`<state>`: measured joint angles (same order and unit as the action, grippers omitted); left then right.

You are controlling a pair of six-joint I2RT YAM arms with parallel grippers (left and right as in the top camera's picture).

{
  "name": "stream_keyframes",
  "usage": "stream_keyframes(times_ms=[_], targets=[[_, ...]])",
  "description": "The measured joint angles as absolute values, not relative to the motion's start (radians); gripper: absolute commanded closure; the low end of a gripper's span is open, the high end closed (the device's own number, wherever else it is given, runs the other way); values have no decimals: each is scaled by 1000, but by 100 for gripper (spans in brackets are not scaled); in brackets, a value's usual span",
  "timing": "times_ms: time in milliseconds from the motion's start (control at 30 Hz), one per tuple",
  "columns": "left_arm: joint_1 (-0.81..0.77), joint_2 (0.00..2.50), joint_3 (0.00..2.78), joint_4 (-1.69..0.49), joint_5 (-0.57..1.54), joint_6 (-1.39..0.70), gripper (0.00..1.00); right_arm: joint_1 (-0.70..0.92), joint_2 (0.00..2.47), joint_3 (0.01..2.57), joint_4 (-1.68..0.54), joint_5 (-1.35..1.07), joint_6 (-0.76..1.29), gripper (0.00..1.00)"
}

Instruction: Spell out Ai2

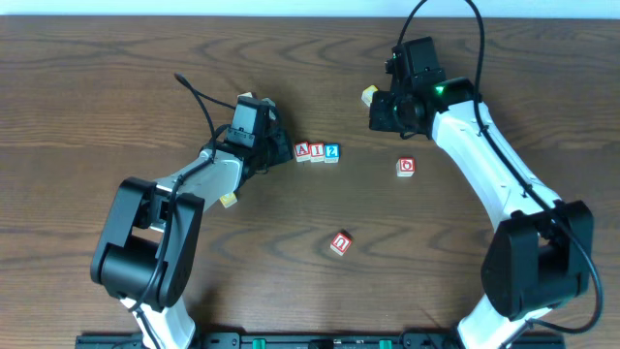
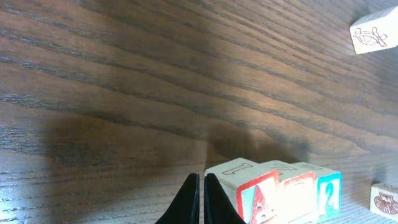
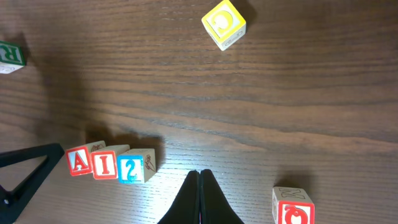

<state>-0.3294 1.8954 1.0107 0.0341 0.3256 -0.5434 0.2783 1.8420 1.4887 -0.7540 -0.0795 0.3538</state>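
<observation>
Three wooden letter blocks stand side by side in a row at the table's middle: a red A block, a red I block and a blue 2 block. They also show in the right wrist view as A, I and 2, and in the left wrist view as A, I and 2. My left gripper is shut and empty, just left of the A block. My right gripper is shut and empty, held above the table right of the row.
A red O block lies right of the row and another red block lies nearer the front. A yellow G block lies by the right arm. A green R block and a block with a turtle drawing show at the view edges.
</observation>
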Motion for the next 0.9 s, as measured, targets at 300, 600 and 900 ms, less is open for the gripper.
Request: stream_keyframes(times_ms=[300,600,900], targets=[[-330,1925,1011,62,337,-580,94,278,1842,1489,-754,-80,347,99],[-332,1925,1011,111,353,-581,94,278,1842,1489,-755,-80,334,99],[-350,1925,1011,112,361,-581,94,278,1842,1489,-755,-80,328,99]])
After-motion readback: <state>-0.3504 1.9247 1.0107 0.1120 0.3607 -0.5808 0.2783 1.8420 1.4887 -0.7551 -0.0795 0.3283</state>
